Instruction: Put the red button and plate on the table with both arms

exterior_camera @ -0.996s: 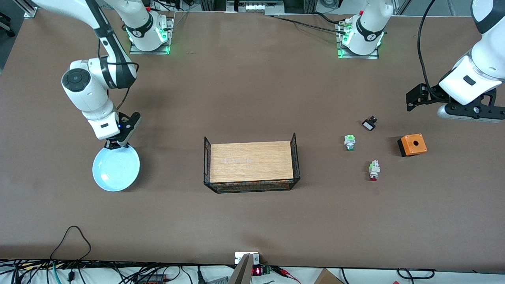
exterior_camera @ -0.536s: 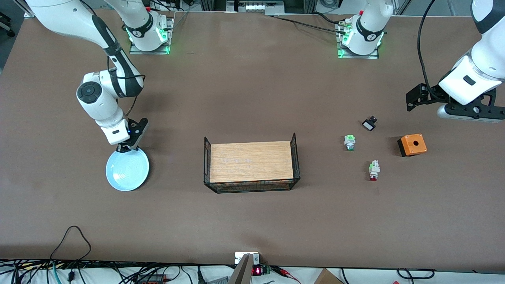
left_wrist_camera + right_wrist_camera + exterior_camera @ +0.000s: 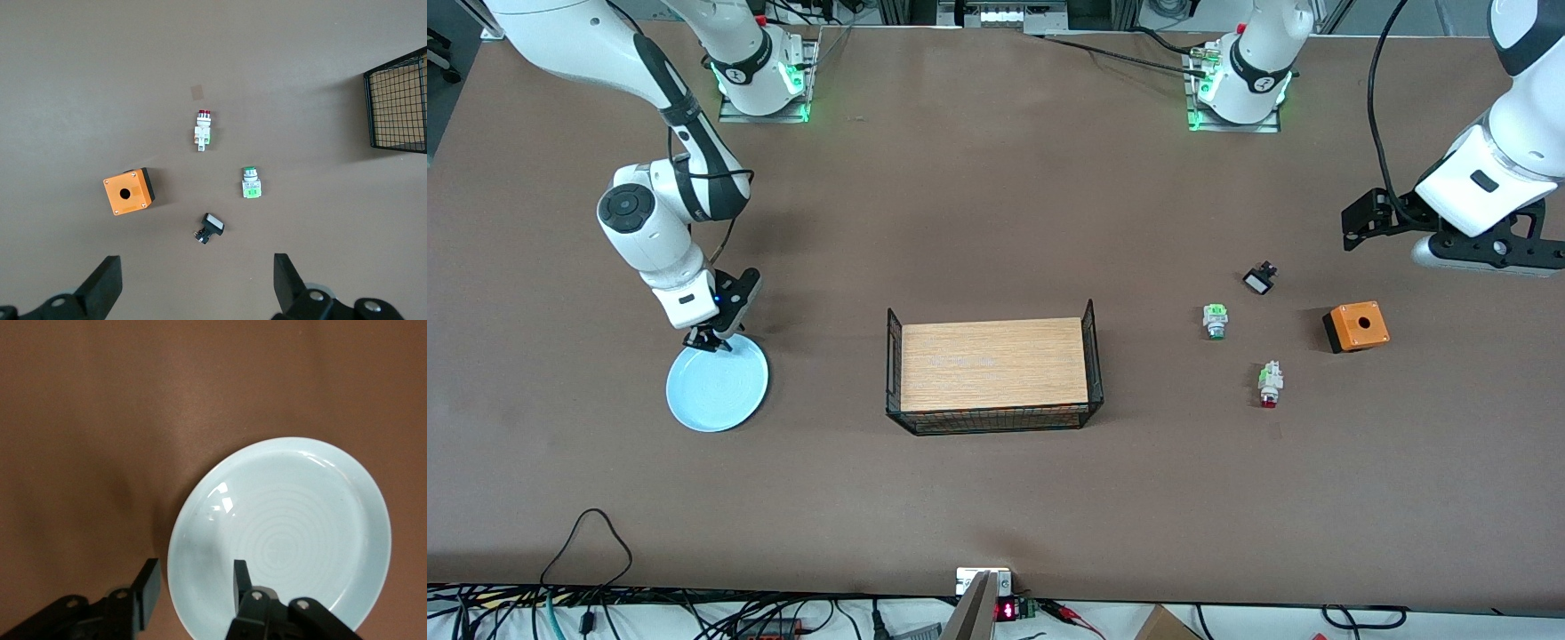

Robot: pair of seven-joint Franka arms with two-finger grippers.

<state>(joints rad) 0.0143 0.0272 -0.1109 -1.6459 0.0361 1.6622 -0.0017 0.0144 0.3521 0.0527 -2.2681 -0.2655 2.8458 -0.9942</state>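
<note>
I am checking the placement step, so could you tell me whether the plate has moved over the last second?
Yes. The plate has shifted toward the wire-ended wooden board, carried by the right gripper.

Both arms have glossy white rounded shells with black bands at the joints, and their bases glow green at the rim. The right hand is black under a white wrist block with a small blue light. The left hand is black and silver-edged, with a black cable looping up along its arm.
</note>
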